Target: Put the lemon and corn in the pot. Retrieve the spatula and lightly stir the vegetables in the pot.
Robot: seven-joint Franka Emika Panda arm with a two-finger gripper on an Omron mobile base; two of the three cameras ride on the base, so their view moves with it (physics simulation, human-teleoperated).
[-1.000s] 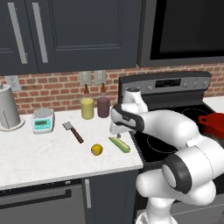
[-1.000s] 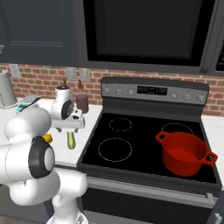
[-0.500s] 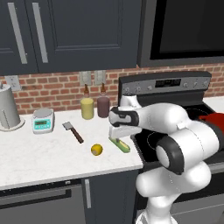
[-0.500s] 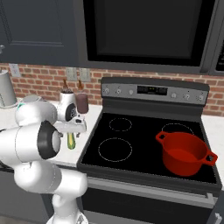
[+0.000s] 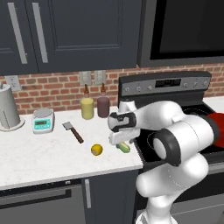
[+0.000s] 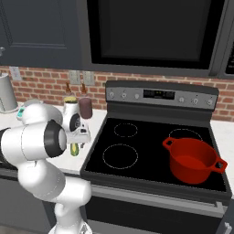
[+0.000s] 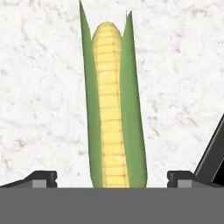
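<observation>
— So, where is the pincer [image 7: 112,178] compared with a second ago?
— Lower: it has dropped at the frame's center onto the corn [image 7: 112,109], jaws spread wide, a fingertip [image 7: 39,178] on each side, nothing gripped.
— And the corn?
— Unmoved on the white bench [image 5: 43,153], just left of the stove; the lemon [image 5: 96,150] lies beside it, further left.
— The rest?
— Spatula [image 5: 72,131] is left of center, as before; the pot [image 6: 194,159] sits on the stove at lower right.
</observation>
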